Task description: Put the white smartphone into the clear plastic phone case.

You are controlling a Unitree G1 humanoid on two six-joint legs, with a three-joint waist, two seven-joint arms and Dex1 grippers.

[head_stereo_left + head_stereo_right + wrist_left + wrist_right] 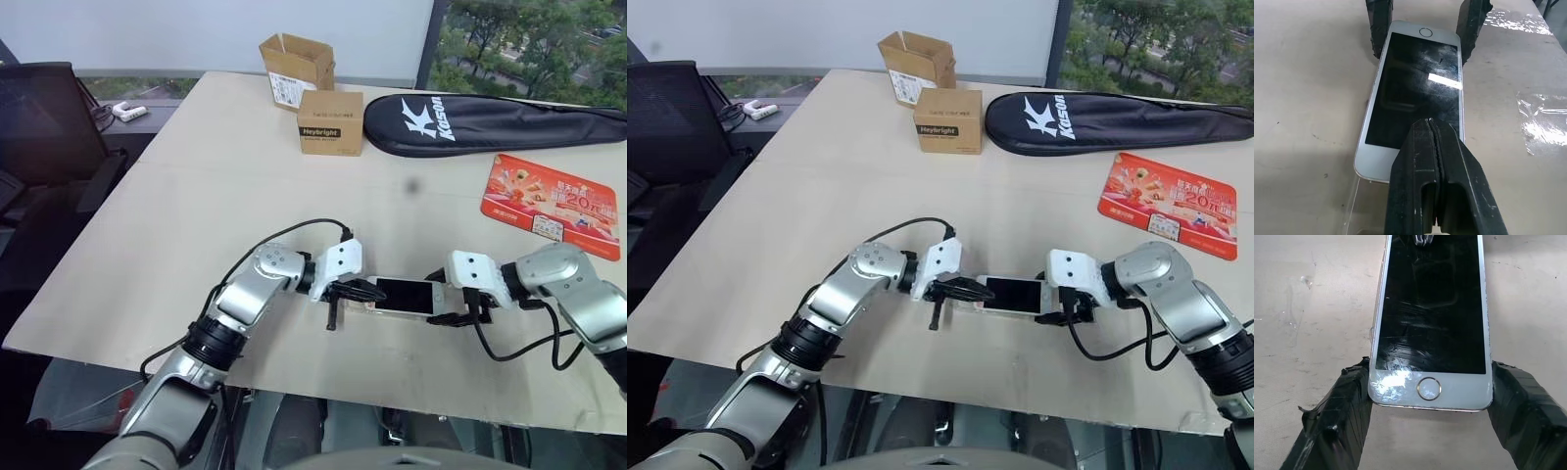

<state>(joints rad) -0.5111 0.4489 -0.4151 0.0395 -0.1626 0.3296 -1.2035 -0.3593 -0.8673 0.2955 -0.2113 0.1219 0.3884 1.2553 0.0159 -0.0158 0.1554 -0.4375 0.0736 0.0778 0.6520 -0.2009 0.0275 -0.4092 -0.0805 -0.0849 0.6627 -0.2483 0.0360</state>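
Note:
The white smartphone (407, 295) lies screen up on the tan table (245, 196), between my two grippers. My left gripper (360, 291) is shut, and its joined fingertips (1432, 129) rest on the dark screen near one end. At the home-button end, my right gripper (1429, 368) has a taped finger against each long edge of the smartphone (1432, 308). A rim of the clear plastic phone case (1350, 215) shows under the phone's end beside my left gripper; the rest of the case is hidden beneath the phone.
Two brown cardboard boxes (330, 121) stand at the back. A black racket bag (490, 122) and an orange-red printed pouch (552, 204) lie to the right. A black chair (44, 122) stands to the left. The table's front edge (294, 387) runs close below the grippers.

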